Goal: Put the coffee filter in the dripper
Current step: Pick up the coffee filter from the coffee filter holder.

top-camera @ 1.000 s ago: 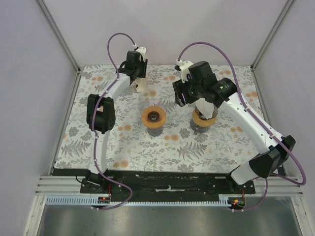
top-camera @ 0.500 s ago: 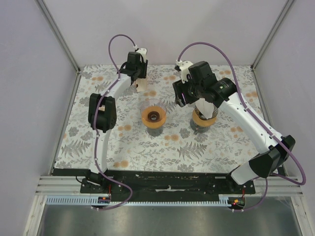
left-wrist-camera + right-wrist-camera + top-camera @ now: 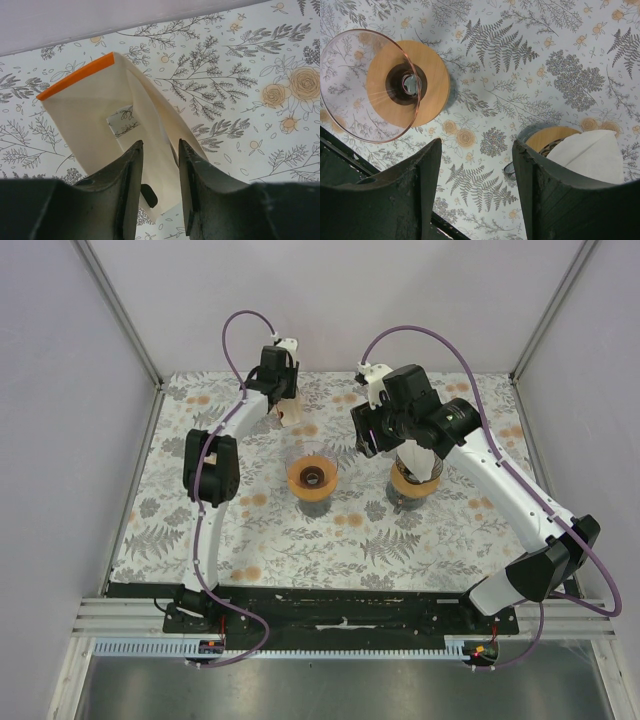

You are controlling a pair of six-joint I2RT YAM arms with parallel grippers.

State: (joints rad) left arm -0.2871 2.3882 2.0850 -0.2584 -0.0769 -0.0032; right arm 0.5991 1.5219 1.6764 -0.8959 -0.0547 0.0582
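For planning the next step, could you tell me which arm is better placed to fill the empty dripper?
Left: the left gripper is closing on the coffee filter beyond the empty dripper, while the right gripper hangs open, holding nothing.

The left gripper (image 3: 160,150) hides the lower end of the coffee filter (image 3: 90,115) from me; overhead, my right arm (image 3: 500,475) covers part of the second dripper (image 3: 407,486).
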